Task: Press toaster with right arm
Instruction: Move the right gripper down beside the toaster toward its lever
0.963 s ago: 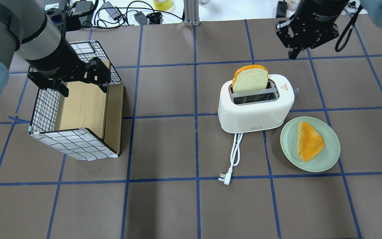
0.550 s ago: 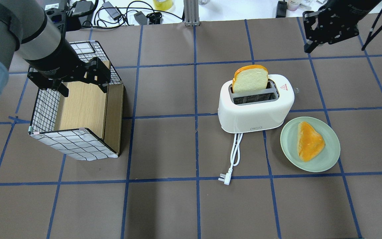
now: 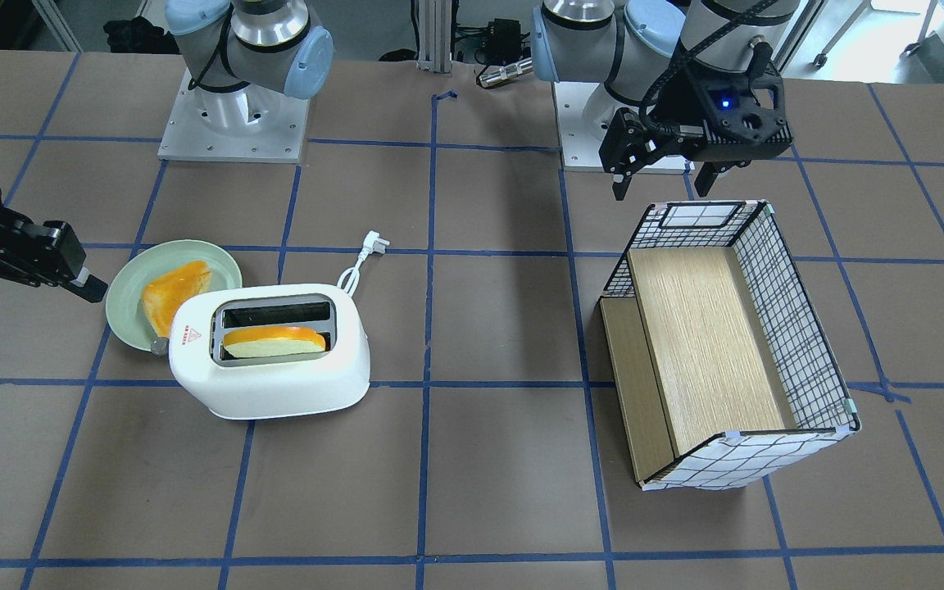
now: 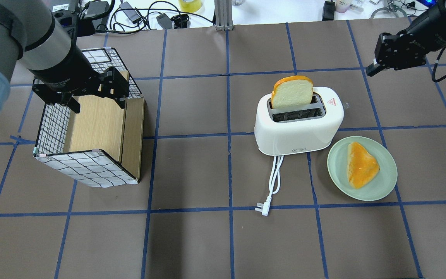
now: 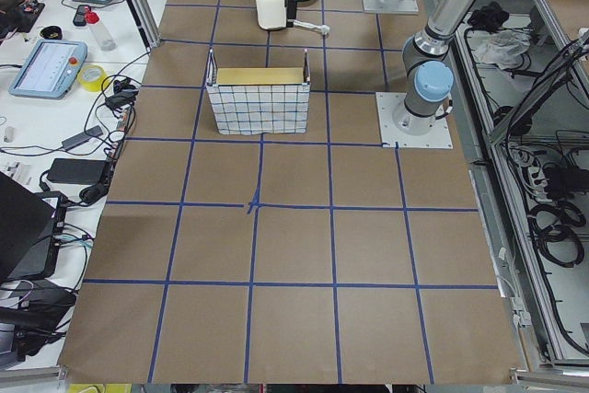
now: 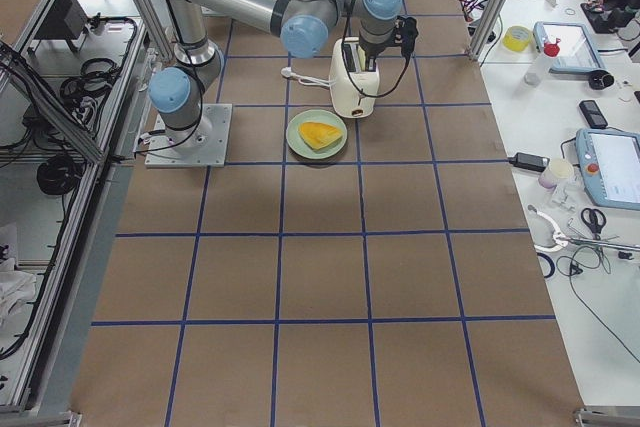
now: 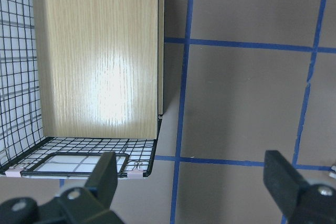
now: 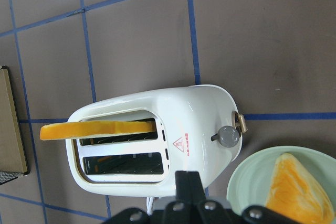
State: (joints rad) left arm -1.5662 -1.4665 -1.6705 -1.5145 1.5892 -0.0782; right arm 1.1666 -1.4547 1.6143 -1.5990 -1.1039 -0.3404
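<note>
- On the table's right half in the overhead view, toaster (image 4: 298,131) stands upright, with 1 bread slice (image 4: 292,93) protruding from the slot farther from the robot.
- Green plate (image 4: 383,184) lies just beside the toaster and holds 1 toast piece (image 4: 360,164).
- Right gripper (image 4: 371,72): fingers pressed together, empty, well apart from the toaster.
- Left gripper (image 4: 97,104): fingers spread wide, empty, above wire basket (image 4: 87,170).
</note>
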